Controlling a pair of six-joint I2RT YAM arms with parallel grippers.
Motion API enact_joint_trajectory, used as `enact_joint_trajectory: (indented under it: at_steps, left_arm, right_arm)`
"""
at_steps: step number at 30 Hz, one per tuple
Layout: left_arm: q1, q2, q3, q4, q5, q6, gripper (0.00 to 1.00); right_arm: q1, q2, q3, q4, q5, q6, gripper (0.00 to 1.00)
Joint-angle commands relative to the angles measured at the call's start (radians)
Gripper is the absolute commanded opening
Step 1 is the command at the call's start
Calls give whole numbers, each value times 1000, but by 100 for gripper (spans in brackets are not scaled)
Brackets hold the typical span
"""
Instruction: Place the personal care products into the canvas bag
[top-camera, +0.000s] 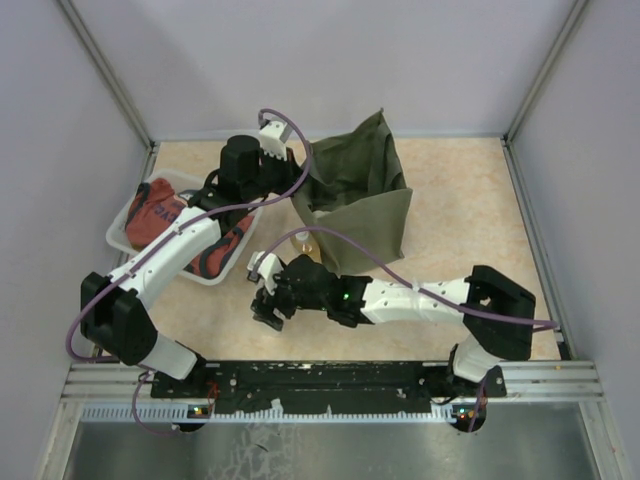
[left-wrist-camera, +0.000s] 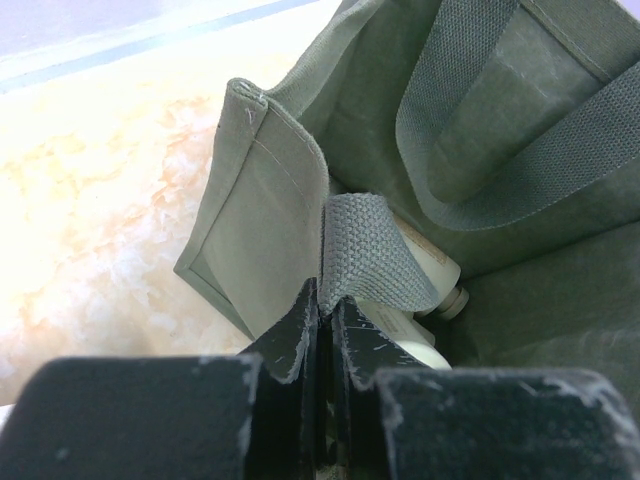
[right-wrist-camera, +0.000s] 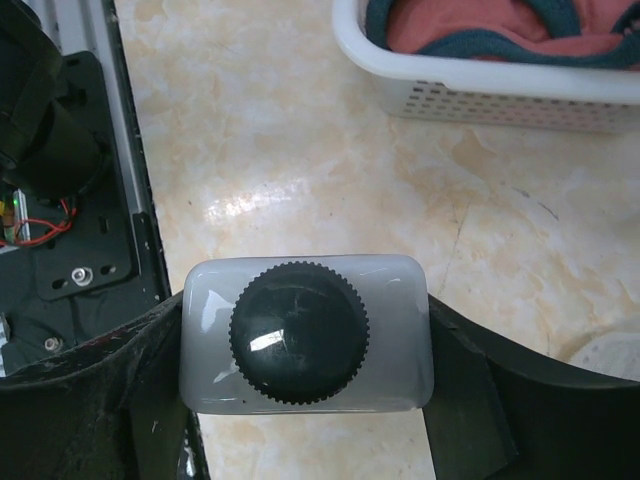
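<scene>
The olive-green canvas bag (top-camera: 355, 195) stands open at the back middle of the table. My left gripper (top-camera: 295, 160) is at its left rim, shut on the bag's woven strap (left-wrist-camera: 365, 250). Two cream-white bottles (left-wrist-camera: 432, 268) lie inside the bag (left-wrist-camera: 260, 220). My right gripper (top-camera: 268, 300) is in front of the bag, near the table's front, and is shut on the grey bottle with the black cap (right-wrist-camera: 300, 335), held cap-up between the fingers (right-wrist-camera: 500, 390). A small pale item (top-camera: 303, 243) stands by the bag's front left corner.
A white plastic tray (top-camera: 128, 212) with the red-and-black pouch (top-camera: 155, 210) sits at the left; its rim shows in the right wrist view (right-wrist-camera: 480, 85). The black base rail (top-camera: 330, 378) runs along the near edge. Grey walls enclose the table.
</scene>
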Motion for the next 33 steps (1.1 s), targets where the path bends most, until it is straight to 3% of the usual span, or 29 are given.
enact_joint_trajectory:
  at_steps: [1,8,14,22,27,33]
  left_arm:
    - [2,-22,-15,-10,2,15,0]
    - [1,-20,-12,-8,6,15,0]
    - [3,-16,-10,-5,8,13,0]
    - [3,-10,-2,-7,13,13,0]
    - [3,-10,5,-16,12,19,0]
    - [3,-21,5,-22,11,25,0]
  right_arm:
    - [-3,-132,70,-130,126,35,0]
    - [-9,-380,242,-445,347,52,0]
    - [-137,-479,449,-627,432,67,0]
    - [-377,-427,700,-653,348,19,0]
    - [-524,-331,801,-606,187,35,0]
    - [-575,-226,856,-581,161,37,0]
